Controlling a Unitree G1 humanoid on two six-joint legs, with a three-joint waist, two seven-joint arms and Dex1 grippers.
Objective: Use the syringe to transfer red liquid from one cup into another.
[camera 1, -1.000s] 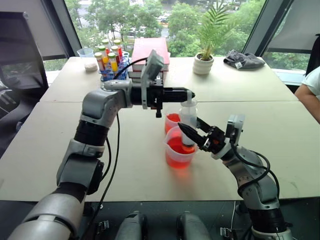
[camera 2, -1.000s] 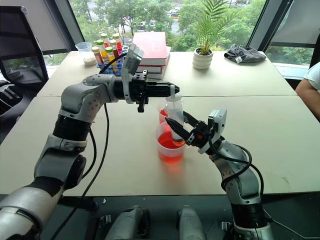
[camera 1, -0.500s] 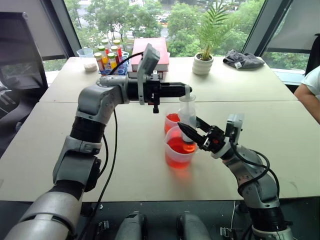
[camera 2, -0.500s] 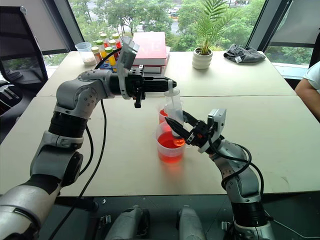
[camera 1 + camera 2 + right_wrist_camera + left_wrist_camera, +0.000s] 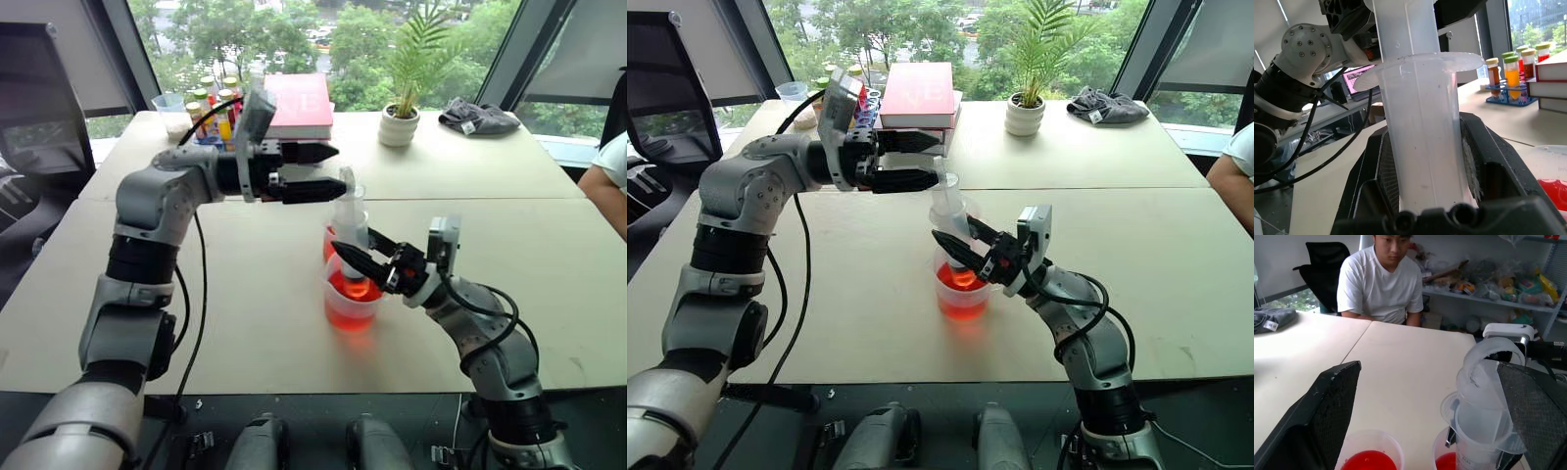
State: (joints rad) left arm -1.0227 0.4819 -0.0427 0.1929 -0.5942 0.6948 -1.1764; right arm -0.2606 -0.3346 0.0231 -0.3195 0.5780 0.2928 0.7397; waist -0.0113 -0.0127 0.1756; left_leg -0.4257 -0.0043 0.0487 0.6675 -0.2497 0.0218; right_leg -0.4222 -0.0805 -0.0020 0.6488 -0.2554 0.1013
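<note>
— Where's the syringe [image 5: 353, 245] now?

— Standing upright with its tip down in the big cup [image 5: 350, 299] of red liquid [image 5: 345, 291]. The right gripper [image 5: 355, 257] is clamped round the barrel, reaching in from about four o'clock of the cup.

— And the left one?

— The left gripper [image 5: 323, 172] has its fingers spread wide, level, either side of the plunger top [image 5: 941, 179] at roughly nine o'clock of it (I think not touching, though from here it's hard to be sure).

— The smaller cup [image 5: 334, 238]?

— Just behind the big one, at twelve o'clock, right beside it, with red in it too.

— Anyone else about?

— A person [image 5: 1381, 281] sits at the right table edge.
</note>
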